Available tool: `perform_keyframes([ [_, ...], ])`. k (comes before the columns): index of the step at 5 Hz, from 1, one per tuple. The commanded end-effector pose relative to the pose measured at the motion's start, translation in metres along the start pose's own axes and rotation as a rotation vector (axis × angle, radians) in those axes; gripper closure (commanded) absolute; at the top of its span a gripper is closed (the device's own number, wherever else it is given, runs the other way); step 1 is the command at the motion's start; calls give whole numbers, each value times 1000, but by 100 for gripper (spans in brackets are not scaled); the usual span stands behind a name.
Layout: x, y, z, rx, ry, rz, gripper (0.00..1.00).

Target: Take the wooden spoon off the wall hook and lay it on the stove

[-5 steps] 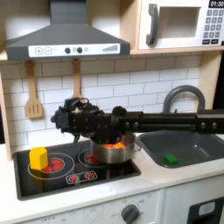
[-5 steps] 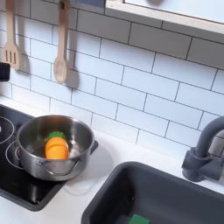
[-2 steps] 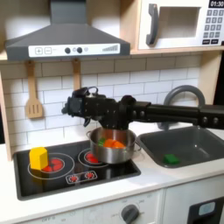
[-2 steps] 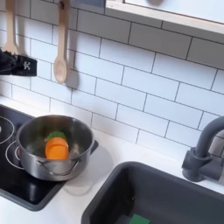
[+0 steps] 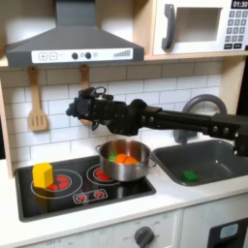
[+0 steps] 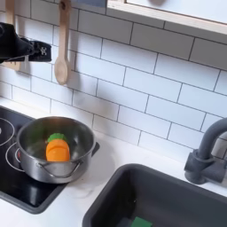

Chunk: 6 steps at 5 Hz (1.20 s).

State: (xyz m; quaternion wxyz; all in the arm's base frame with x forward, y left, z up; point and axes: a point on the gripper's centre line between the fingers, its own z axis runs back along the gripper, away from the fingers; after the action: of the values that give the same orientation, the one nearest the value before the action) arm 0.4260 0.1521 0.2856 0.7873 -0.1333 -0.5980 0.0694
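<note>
The wooden spoon (image 6: 61,55) hangs on the wall hook, above the stove (image 5: 68,194). The hand (image 6: 19,46) is just beside it; I cannot tell if it is wide or narrow. It should pinch the thin handle and lift up. The pot (image 6: 55,149) holds something orange and green.
</note>
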Motion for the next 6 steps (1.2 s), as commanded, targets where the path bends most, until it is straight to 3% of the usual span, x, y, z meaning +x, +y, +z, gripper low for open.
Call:
perform_keyframes([
  [1,2,12,-12,-28,-50,-39,0],
  [3,1,-5,-9,-113,-80,-69,0],
  [4,-5,-9,-12,-127,-69,-63,0],
  [6,-7,0,-18,-97,-68,-65,0],
])
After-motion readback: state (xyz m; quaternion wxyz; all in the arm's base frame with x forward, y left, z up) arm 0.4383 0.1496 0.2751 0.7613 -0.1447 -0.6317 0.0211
